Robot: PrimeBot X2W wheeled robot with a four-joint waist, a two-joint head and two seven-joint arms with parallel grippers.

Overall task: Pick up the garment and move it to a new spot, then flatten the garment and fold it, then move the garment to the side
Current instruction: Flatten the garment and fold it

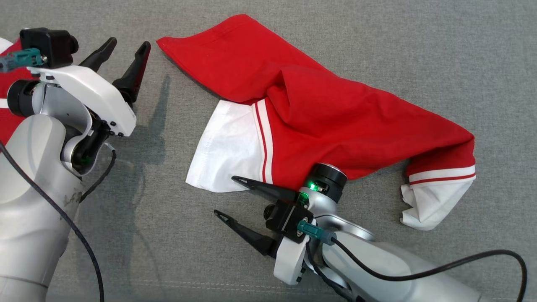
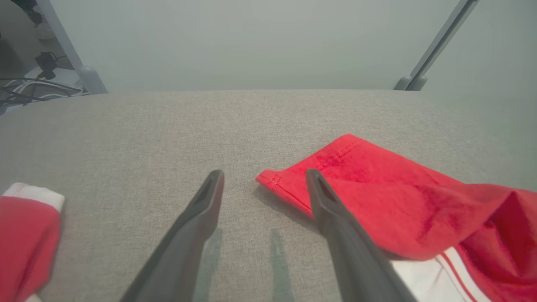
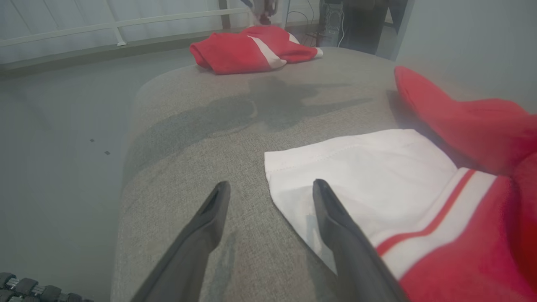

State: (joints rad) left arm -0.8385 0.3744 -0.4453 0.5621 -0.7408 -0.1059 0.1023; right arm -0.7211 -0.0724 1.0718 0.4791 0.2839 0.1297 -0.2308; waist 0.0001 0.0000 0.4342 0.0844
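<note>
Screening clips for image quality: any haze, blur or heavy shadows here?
Head view: sharp, even light, soft shadow beside the left gripper. Left wrist view: milky haze beyond the garment. Right wrist view: same haze, second garment at the back soft, broad shadow on the cushion.

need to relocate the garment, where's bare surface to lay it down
Widest bare patch: the upper right of the grey surface, beyond the red garment. A narrower strip runs between the left gripper and the white sleeve. Crowded near the right gripper and second garment.
</note>
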